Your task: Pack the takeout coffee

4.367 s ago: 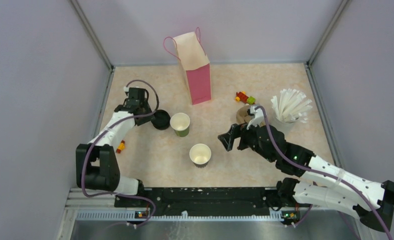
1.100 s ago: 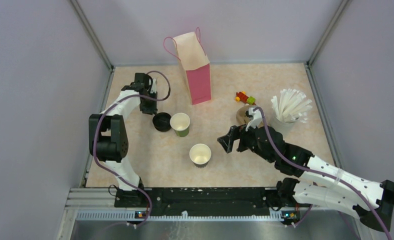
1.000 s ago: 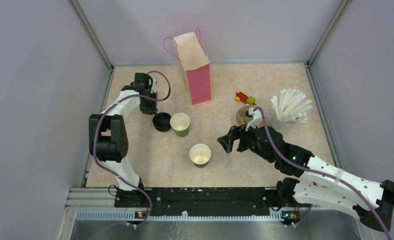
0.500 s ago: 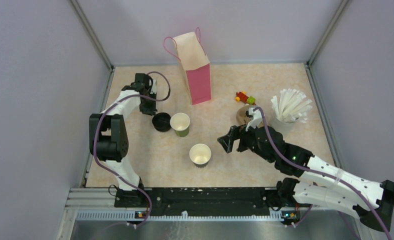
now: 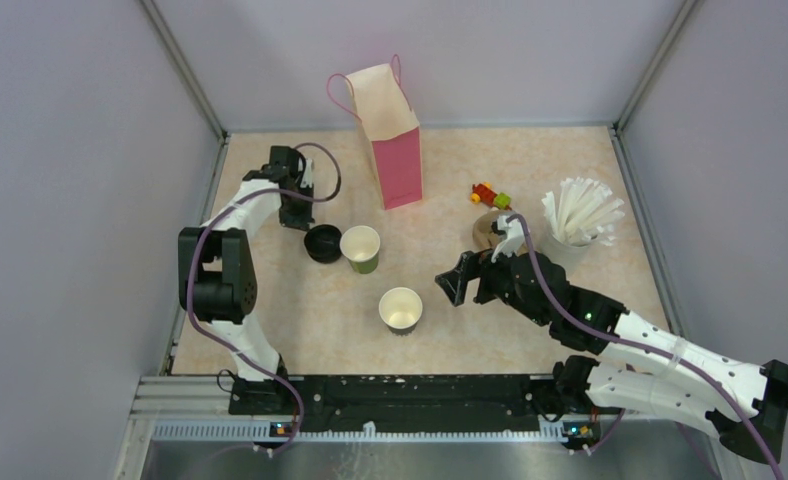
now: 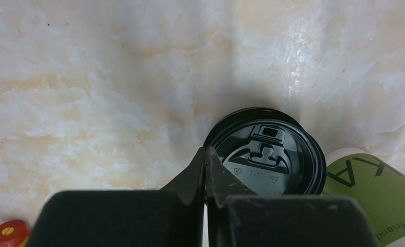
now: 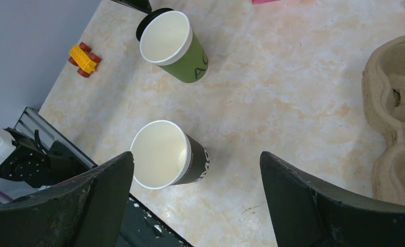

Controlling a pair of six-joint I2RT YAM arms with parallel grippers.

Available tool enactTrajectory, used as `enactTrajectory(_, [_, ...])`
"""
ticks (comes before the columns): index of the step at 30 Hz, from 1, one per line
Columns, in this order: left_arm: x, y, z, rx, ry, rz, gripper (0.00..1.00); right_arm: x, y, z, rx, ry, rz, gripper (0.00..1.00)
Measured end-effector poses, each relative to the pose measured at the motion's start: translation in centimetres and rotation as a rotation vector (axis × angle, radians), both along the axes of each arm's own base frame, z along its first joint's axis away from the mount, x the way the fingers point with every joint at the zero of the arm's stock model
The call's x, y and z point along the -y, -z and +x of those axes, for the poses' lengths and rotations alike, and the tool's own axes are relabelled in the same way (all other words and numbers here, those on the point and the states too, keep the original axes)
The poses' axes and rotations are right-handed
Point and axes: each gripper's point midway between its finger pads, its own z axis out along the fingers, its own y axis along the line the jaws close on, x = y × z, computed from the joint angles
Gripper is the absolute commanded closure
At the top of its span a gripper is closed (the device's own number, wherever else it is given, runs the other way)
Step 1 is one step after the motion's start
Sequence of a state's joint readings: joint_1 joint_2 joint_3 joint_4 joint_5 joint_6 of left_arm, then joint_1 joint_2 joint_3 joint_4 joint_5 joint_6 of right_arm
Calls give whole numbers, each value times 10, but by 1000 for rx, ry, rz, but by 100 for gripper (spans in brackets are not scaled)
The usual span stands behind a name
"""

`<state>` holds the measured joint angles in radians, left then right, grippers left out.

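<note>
A: Left gripper [image 6: 205, 154] pinches the rim of the black lid [image 6: 272, 159], just beside the green cup [image 5: 360, 247]?
B: Seems so. Lift straight up, away from that cup; right gripper [image 5: 455, 280] hangs spread, well apart from it.

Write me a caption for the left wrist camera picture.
Left gripper, shut, tips at the rim of a black lid lying beside a green cup.

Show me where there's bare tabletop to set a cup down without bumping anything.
Bare: the stretch between the pink bag and the toy bricks; also the near-left patch between the black cup and the left arm. Crowded: left gripper, black lid and green cup bunch together; pulp carrier, straw cup and right gripper fill the right.
</note>
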<state>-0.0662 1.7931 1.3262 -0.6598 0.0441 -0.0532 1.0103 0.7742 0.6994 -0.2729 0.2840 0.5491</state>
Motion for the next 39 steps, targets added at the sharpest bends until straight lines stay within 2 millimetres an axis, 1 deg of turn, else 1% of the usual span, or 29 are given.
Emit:
enactTrajectory(9, [8, -9, 5, 12, 14, -41, 100, 1, 0, 1, 5, 0, -6, 10])
enactTrajectory(10, [9, -10, 5, 11, 13, -47, 96, 1, 0, 1, 5, 1, -6, 9])
enactTrajectory(12, [10, -12, 5, 11, 10, -55, 74, 0, 0, 1, 5, 0, -6, 9])
enactTrajectory(13, [11, -14, 5, 12, 5, -57, 66, 0, 0, 1, 6, 0, -6, 9])
enactTrajectory(14, [10, -14, 6, 13, 4, -56, 61, 0, 0, 1, 6, 0, -6, 9])
enactTrajectory(15, [10, -14, 6, 13, -2, -55, 59, 0, 0, 1, 6, 0, -6, 9])
enactTrajectory(18, [8, -14, 4, 7, -8, -45, 60, -1, 2, 1, 2, 0, -11, 9])
enactTrajectory(22, [5, -13, 3, 0, -15, -28, 69, -1, 4, 2, -2, 0, -18, 10])
enactTrajectory(25, [4, -12, 2, -2, -14, -27, 73, -1, 4, 2, -2, 0, -19, 10])
enactTrajectory(29, [4, -11, 1, -8, -14, -21, 70, -1, 4, 2, -2, 0, -19, 10])
enactTrajectory(34, [-1, -5, 0, -26, -24, 1, 67, -1, 5, 2, -2, 0, -19, 9])
enactTrajectory(37, [-2, -4, 0, -26, -26, 7, 67, -1, 5, 2, -1, -1, -21, 9])
enactTrajectory(39, [-2, -4, 0, -28, -26, 9, 70, -1, 5, 2, 2, -2, -24, 10])
